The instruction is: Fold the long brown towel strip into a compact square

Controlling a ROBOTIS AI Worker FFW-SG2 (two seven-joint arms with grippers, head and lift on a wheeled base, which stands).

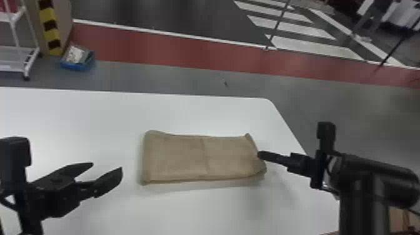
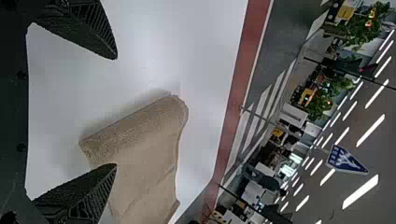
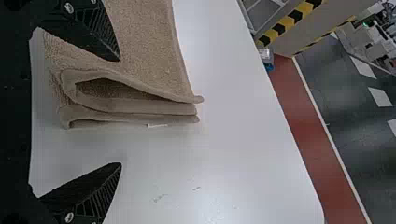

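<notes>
Here's your towel (image 1: 175, 157), an oblong on the worktop (image 1: 93, 122); your right claw (image 3: 120, 112) gapes at its layered end, probably to pinch it, while your left claw (image 1: 107, 166), open too, hangs beyond the other, likely leaving folding room.

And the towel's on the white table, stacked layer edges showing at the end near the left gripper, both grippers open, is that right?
Wrong end: the right wrist view shows the stacked layer edges near the right gripper. The towel is on the white table, and the left gripper and right gripper are open.
</notes>
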